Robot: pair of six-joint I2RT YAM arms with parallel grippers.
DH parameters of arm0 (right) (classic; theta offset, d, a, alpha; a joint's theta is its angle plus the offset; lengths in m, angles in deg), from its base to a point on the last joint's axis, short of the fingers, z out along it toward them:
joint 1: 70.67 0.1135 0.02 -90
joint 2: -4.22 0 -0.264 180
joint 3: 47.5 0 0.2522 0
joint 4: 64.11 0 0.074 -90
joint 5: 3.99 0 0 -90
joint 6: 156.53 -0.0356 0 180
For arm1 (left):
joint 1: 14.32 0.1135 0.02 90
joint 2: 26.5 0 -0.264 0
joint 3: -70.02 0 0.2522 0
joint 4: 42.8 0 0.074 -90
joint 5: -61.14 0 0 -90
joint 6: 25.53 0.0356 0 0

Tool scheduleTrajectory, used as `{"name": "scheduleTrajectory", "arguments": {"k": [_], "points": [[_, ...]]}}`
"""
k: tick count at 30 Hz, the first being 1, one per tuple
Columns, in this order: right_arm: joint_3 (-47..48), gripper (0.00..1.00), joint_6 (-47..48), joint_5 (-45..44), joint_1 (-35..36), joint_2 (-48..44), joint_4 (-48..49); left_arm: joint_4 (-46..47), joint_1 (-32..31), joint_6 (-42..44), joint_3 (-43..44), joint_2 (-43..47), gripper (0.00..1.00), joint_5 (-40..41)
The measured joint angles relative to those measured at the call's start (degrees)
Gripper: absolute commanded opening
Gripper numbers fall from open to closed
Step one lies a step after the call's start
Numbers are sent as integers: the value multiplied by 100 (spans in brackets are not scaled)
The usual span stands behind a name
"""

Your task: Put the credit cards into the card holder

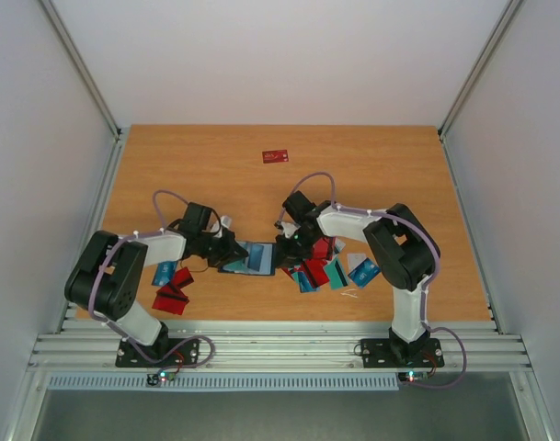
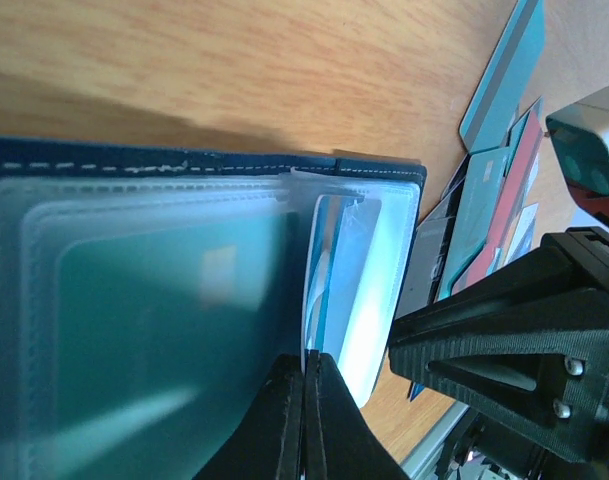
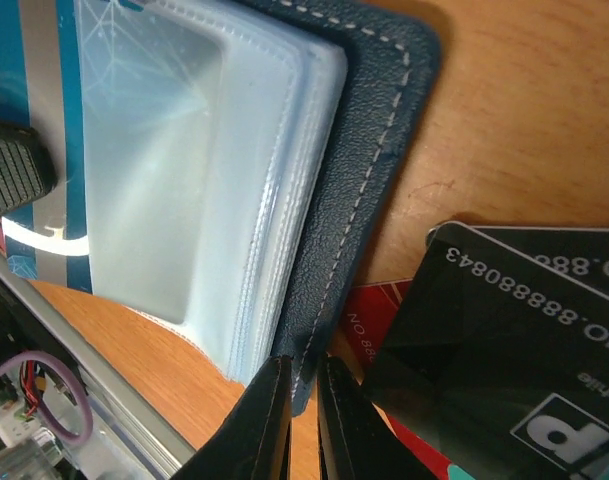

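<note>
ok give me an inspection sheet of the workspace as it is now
surface: orange-brown wooden table
job's things: dark navy folding card holder open at centre, teal card sleeved inside; loose plastic credit cards piled left and right of it; one red card apart, far side
clutter: a few thin white scraps by the loose cards at front right
grippers: left gripper shut on a clear sleeve; right gripper shut on the holder's navy cover edge
cables: purple cables looped along both arms
surroundings: white walls, aluminium rails
</note>
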Motion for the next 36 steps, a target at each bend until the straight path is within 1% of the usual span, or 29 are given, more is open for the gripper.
{"name": "scheduleTrajectory", "arguments": {"k": [6,19,29,36], "points": [[2,11,-72,4,9,-2,-81,7,0,42,-166,120,0,24],[188,13,-195,9,9,-33,-76,0,-7,293,-175,144,0,22],[199,7,-387,98,9,199,142,-9,-4,339,-177,140,0,13],[199,5,-498,210,7,260,212,-33,-7,339,-177,138,0,4]]}}
